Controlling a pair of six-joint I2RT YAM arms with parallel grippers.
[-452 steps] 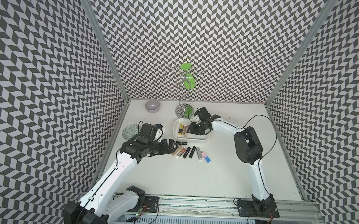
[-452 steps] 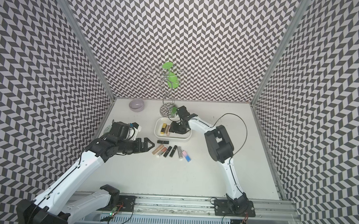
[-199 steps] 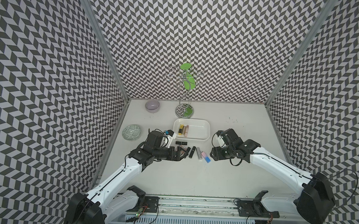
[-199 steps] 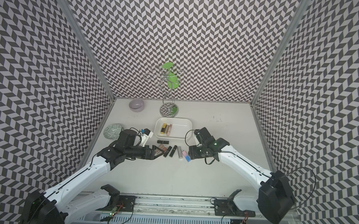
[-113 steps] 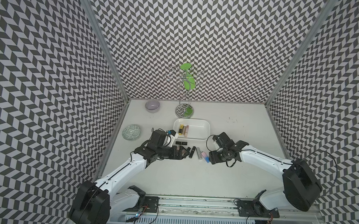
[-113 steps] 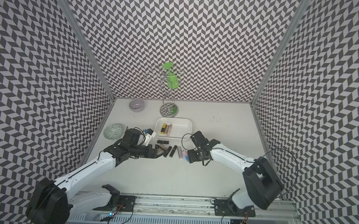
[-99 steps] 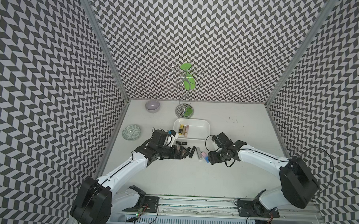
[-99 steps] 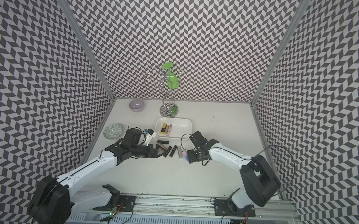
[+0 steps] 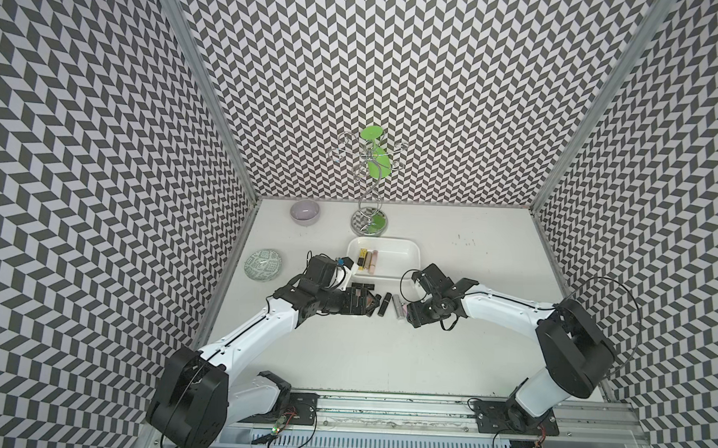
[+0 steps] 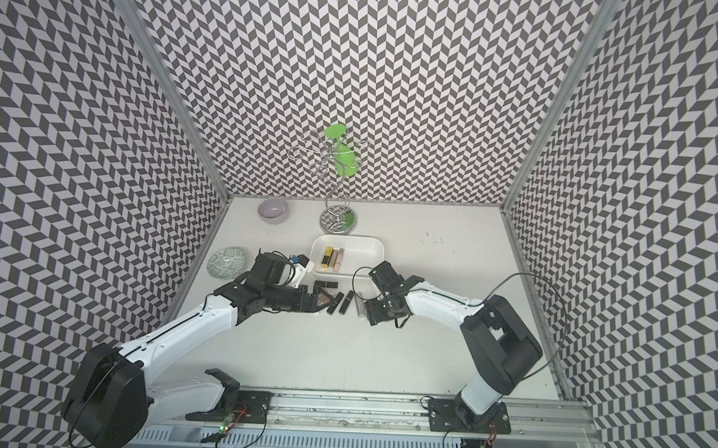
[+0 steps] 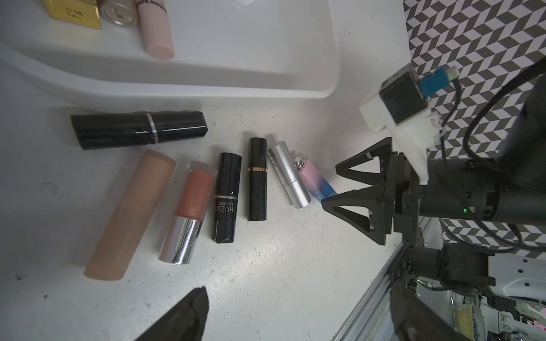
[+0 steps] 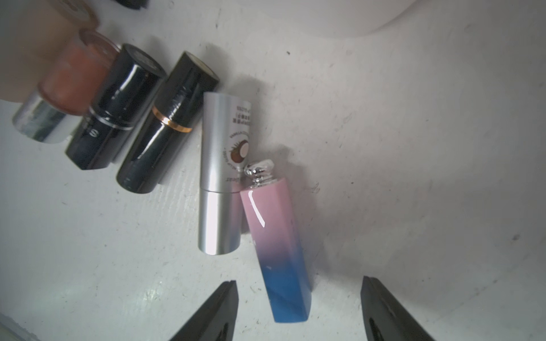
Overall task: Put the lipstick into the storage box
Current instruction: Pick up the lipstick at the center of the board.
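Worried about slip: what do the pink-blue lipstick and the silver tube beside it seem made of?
Pink-blue lipstick: likely glossy plastic, given its sharp white highlight. Silver tube: satin metal or metallised plastic; its sheen is soft and blurred.

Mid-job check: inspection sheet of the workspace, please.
Surface: white table, scuffed.
Job's things: storage box holds three lipsticks; seven loose lipsticks lie on the table beside it, pink-blue lipstick at the row's end.
Clutter: lilac bowl, green-patterned plate, wire stand, all away from the row.
Grippers: left gripper open over the tan tube, empty; right gripper open, straddling the pink-blue lipstick's blue end.
Cables: right wrist's cable loops near the box corner.
Surroundings: chevron walls on three sides; rail in front.
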